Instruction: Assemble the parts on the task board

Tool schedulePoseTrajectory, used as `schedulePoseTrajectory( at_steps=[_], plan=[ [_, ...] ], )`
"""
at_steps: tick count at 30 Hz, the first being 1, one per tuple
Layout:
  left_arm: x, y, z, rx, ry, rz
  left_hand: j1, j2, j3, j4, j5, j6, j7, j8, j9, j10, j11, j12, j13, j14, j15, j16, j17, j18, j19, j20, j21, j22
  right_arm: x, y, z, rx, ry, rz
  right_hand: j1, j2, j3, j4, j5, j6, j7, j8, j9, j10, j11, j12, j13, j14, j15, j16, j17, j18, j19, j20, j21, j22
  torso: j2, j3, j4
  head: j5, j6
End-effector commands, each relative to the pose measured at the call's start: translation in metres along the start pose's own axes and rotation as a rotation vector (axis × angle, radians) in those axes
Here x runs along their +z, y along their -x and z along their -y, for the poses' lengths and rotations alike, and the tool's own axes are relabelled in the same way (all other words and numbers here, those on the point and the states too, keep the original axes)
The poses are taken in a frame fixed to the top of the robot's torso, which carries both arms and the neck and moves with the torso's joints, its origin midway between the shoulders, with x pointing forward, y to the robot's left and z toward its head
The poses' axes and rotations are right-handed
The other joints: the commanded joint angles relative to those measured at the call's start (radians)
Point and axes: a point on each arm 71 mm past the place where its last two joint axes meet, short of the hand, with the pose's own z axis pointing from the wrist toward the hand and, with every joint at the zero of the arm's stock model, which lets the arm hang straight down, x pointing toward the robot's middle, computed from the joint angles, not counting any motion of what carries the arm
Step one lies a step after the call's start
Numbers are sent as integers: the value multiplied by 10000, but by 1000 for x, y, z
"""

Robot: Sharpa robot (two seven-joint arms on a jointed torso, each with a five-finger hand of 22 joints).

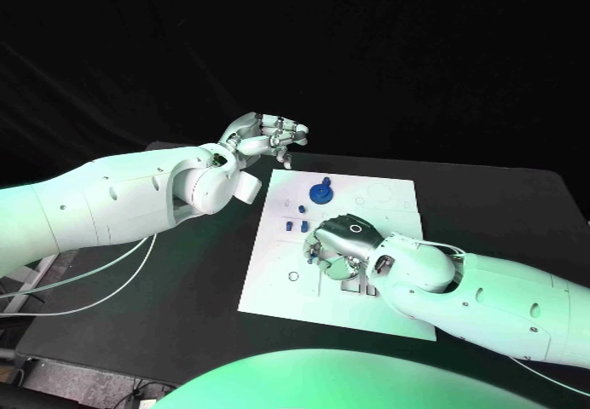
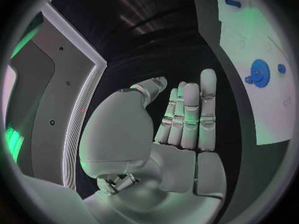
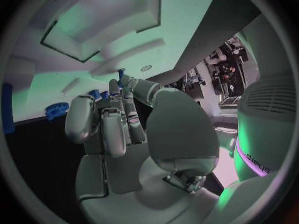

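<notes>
Board [image 1: 369,298] central on table; blue gear [image 1: 321,192] at its 12 o'clock, small blue pegs [image 1: 292,227] just below. Right hand [image 1: 342,243] low over mid-board, seemingly pinching small blue peg [image 3: 121,74] at fingertips. Left hand [image 1: 262,134] off board at 11 o'clock, released, holding nothing. Best lowered slowly, peg upright, square over hole.
</notes>
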Motion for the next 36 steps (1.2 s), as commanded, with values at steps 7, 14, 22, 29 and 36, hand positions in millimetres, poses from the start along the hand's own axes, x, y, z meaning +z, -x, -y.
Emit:
schedulePoseTrajectory(
  at_steps=[7, 14, 22, 29, 36],
  plan=[
    [0, -2, 2, -132, -61, -141, -13, -5, -24, 8, 16, -78, 11, -46, -13, -72, 6, 28, 15, -63, -18, 39, 6, 192, 0, 76, -24, 1, 1, -4, 2, -345, -60, -308, 295, 412, 32, 0, 60, -15, 49, 48, 12, 548, -481, 21, 585, 593, -43, 63, 16, -115, -7, -7, -14, 14, 2, -5, 10, -16, 1],
    [0, -2, 2, -137, -54, -151, -9, -4, -25, 9, 18, -83, 11, -48, -14, -80, 7, 31, 16, -61, -18, 46, 17, 192, 1, 77, -24, 2, 3, -5, -1, -351, 30, -367, 295, 412, 32, 0, 60, -15, 49, 48, 12, 548, -481, 21, 585, 593, -43, 63, 16, -115, -7, -7, -14, 14, 2, -6, 7, -20, 1],
    [0, -2, 1, -130, -42, -135, 1, 0, -26, 10, 21, -95, 11, -51, -17, -99, 8, 36, 19, -54, -17, 65, 43, 193, 5, 80, -23, 5, 3, -8, -6, -333, 173, -570, 293, 414, 32, 0, 58, -16, 49, 50, 15, 550, -480, 18, 591, 596, -41, 73, 29, -116, -5, -5, -7, 22, 3, -9, 7, -42, 1],
    [0, -2, 1, -128, -37, -130, 1, 0, -26, 10, 21, -95, 11, -51, -17, -99, 8, 36, 19, -54, -17, 65, 43, 193, 5, 80, -23, 5, 3, -8, -5, -338, 159, -588, 249, 389, 6, 10, 56, -55, 72, 35, 19, 502, -463, -19, 603, 589, -28, 59, -12, -101, -49, 6, -67, -17, 1, -5, 1, -65, 1],
    [0, -1, 1, -124, -28, -121, 19, 14, -23, 9, 25, -104, 12, -52, -19, -115, 9, 46, 23, -68, -16, 63, 23, 194, 7, 83, -27, 4, 2, -8, -3, -195, 125, -555, -366, -25, -743, 322, 807, -994, 383, -453, -96, -554, -139, -662, 459, 564, 277, 87, -67, -55, -275, 235, -422, -233, -4, -7, -3, -78, 1]
  ],
)
